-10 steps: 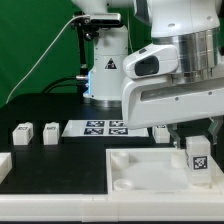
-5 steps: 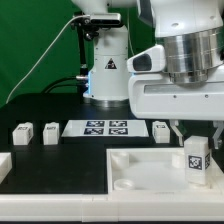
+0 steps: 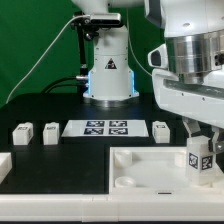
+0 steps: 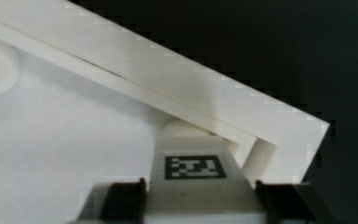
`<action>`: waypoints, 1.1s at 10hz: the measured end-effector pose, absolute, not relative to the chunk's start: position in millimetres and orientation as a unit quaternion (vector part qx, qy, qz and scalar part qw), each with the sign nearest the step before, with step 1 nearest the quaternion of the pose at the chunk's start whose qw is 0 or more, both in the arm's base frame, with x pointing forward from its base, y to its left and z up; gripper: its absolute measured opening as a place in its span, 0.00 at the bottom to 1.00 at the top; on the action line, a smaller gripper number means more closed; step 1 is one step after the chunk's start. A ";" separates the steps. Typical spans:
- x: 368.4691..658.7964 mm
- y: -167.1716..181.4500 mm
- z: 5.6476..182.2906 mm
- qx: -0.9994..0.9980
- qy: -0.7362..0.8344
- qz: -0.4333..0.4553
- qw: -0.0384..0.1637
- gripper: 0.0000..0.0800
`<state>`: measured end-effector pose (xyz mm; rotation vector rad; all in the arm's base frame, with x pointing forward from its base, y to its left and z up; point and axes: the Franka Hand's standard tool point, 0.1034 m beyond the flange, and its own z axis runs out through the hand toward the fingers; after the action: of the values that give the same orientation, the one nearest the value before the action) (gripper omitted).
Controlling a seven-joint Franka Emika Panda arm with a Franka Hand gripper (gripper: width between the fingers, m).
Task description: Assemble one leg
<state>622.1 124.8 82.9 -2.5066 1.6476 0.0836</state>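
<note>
The leg [image 3: 200,160] is a small white block with a black-and-white tag. It stands upright in the corner of the large white tabletop [image 3: 145,175] at the exterior view's right. My gripper [image 3: 201,148] comes down from above and is shut on the leg's upper part. In the wrist view the leg [image 4: 195,160] fills the gap between the two dark fingers [image 4: 123,203], its tag showing, with the tabletop's raised rim [image 4: 176,85] running past it. My gripper [image 4: 201,202] holds the leg by both sides.
Three loose legs [image 3: 22,133], [image 3: 50,132], [image 3: 160,130] lie in a row on the black table. The marker board [image 3: 105,128] lies between them. The arm's base [image 3: 108,75] is behind. A white piece [image 3: 4,165] sits at the exterior view's left edge.
The arm's wrist has turned and its body has swung toward the exterior view's right. The leg has turned with it, so its tag now faces more to the left.
</note>
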 end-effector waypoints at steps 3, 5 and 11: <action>622.5 124.3 82.9 -0.841 0.535 0.030 0.077 0.48; 622.2 124.2 82.6 -0.858 0.508 0.027 0.077 0.69; 620.6 117.5 74.9 -0.990 0.122 0.001 0.073 0.81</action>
<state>620.6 117.5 74.9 -2.9737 0.3664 0.0025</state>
